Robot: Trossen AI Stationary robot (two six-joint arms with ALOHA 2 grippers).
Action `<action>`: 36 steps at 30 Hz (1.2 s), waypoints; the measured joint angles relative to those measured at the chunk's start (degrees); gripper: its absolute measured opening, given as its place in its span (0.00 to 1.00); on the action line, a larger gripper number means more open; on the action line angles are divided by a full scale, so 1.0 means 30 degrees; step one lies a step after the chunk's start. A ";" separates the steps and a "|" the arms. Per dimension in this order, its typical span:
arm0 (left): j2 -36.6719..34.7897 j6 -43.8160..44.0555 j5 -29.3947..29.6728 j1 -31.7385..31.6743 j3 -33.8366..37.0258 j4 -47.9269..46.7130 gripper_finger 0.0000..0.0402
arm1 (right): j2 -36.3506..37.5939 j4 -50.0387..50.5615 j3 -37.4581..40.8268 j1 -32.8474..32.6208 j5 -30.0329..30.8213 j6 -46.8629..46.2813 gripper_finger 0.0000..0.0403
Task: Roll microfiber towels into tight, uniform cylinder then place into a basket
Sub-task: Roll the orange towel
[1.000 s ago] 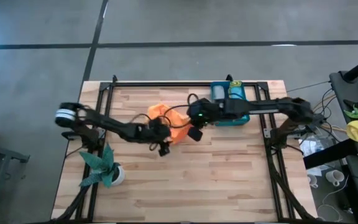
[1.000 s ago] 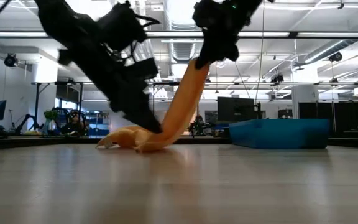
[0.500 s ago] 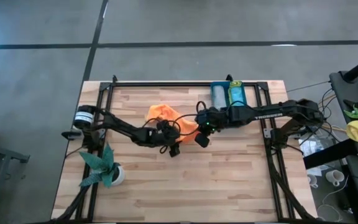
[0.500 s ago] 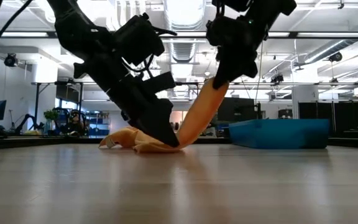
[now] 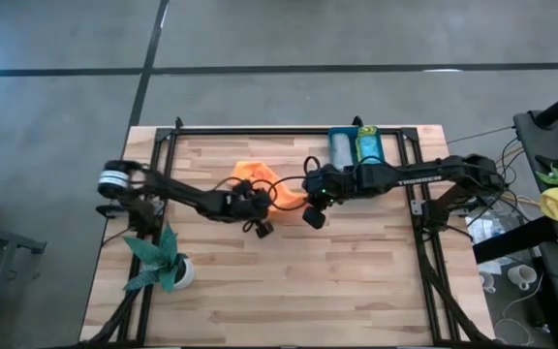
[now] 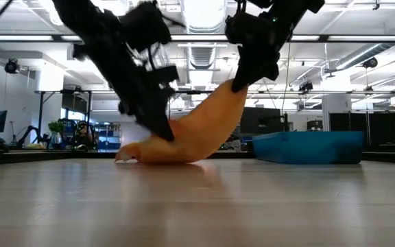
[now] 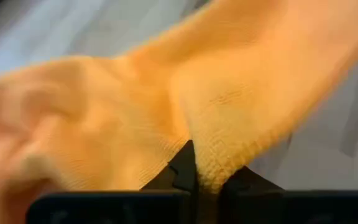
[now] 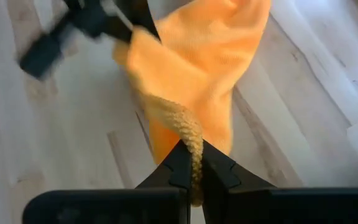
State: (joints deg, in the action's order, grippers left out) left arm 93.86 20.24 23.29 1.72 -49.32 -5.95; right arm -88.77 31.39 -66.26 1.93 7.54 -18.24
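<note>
On the left of the pale wooden-plank surface (image 5: 289, 291), a leafy dark green plant (image 5: 158, 260) stands in a small white pot near the front corner.

The left pincer (image 5: 257, 201) comes in low from the left arm, its dark fingers pressed together on a fold of the orange towel (image 5: 260, 179). In the left wrist view the fingertips (image 7: 185, 163) bite into the cloth (image 7: 166, 106), whose surface shows a fine looped, fuzzy microfiber weave. In the low view this pincer (image 6: 162, 129) holds its pinch a little above the boards.

The orange towel (image 6: 190, 134) is soft and limp, not yet a cylinder: one end lies crumpled on the surface, the rest rises in a slanting band stretched between both pincers near the middle.

The right pincer (image 5: 308, 199) pinches the towel's upper edge, fingers closed on it. The right wrist view shows the nubby hem (image 8: 188, 134) squeezed between the two dark fingers (image 8: 179, 165), the cloth hanging down over the plank grain. In the low view it (image 6: 242, 81) holds that end higher than the left one. White lettering runs along the right arm, too small to read.

Farther right, at the back edge, sits the teal-blue plastic basket (image 5: 335, 187), rectangular with low walls; a grey towel (image 5: 341, 147) and a lime green towel (image 5: 368, 147) lie rolled inside, side by side.
</note>
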 joint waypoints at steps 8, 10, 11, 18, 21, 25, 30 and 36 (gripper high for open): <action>-0.5987 -0.1992 -0.1216 -0.0080 -0.0793 -0.4286 0.00 | 0.1859 0.0809 -0.0015 0.0719 0.0023 0.3135 0.02; -0.7082 -0.2064 -0.1817 -0.0073 -0.0808 -0.4787 0.00 | 0.2321 0.0980 -0.0015 0.0992 0.0026 0.3852 0.02; -0.7556 -0.1961 -0.1914 -0.0057 -0.0808 -0.4726 0.00 | 0.2520 0.1049 -0.0017 0.1112 0.0023 0.4173 0.02; -0.8304 -0.0311 -0.2608 0.0003 -0.0824 -0.4518 0.00 | 0.3237 0.1732 -0.0044 0.1245 -0.0167 0.5033 0.02; -0.7177 0.1073 -0.3638 0.0593 -0.1105 -0.3993 0.00 | 0.3367 0.2363 -0.0044 0.0791 -0.0923 0.4581 0.02; -0.4853 0.2995 -0.6195 0.1804 -0.2755 -0.3342 0.00 | 0.3345 0.3216 -0.0036 -0.0177 -0.3330 0.3820 0.02; -0.2963 0.2990 -0.7614 0.2652 -0.6725 -0.6114 0.00 | 0.3442 0.3721 -0.0029 -0.1062 -0.7272 0.2716 0.02; -0.1914 0.1019 -0.7542 0.0896 -0.7331 -0.7530 0.00 | 0.2335 0.3742 0.0279 -0.0448 -0.4595 0.4051 0.02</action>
State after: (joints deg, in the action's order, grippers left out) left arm 88.12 23.30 0.67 4.40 -71.32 -28.54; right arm -81.77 42.61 -65.42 0.59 -6.24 -6.09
